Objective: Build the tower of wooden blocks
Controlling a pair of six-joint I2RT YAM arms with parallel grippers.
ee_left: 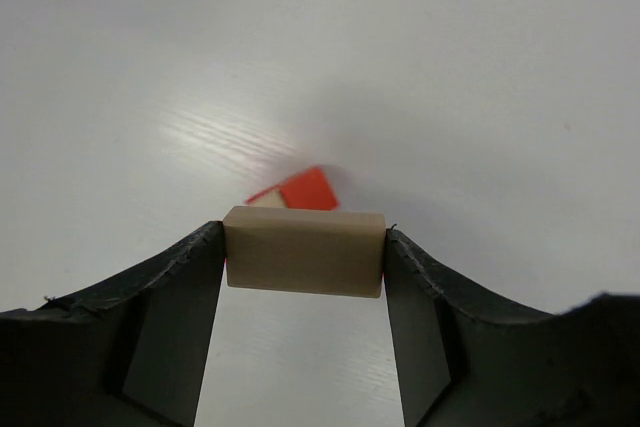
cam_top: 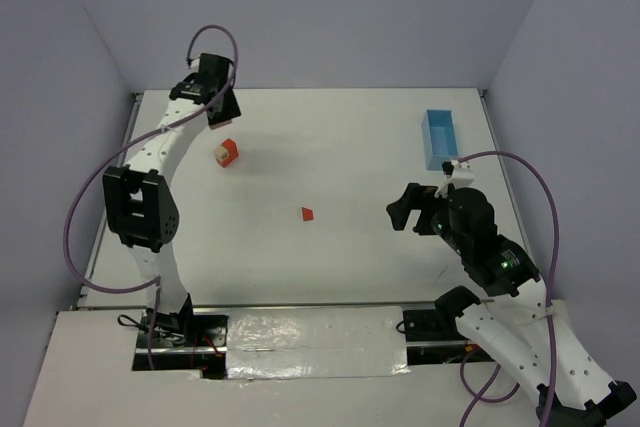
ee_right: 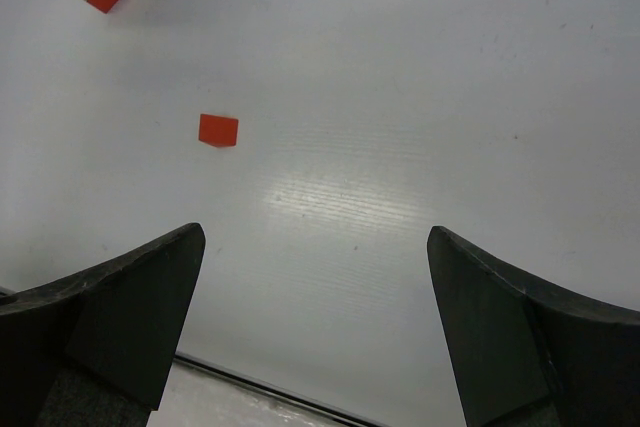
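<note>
Nearest, right side: right jaws, spread wide, nothing between, above bare bench (cam_top: 330, 277), pointing left. Just past that, mid-bench: lone red-orange block (cam_top: 307, 214), resting on the bench, well apart from everything else. Same block from right wrist: ahead and left of the jaws. Further out, left: wood block tower (cam_top: 226, 153), short stack, red-orange with tan showing on its left face, standing on the bench. Beyond it, far left: left jaws, pinching tan block (ee_left: 303, 250) by its two ends, long side level. Held block near the stack's far side, apart from it in the overhead view. From left wrist: blurred red-orange top of the stack peeking just over the tan block. Far right edge: light blue box (cam_top: 440, 137), well apart from the blocks.
</note>
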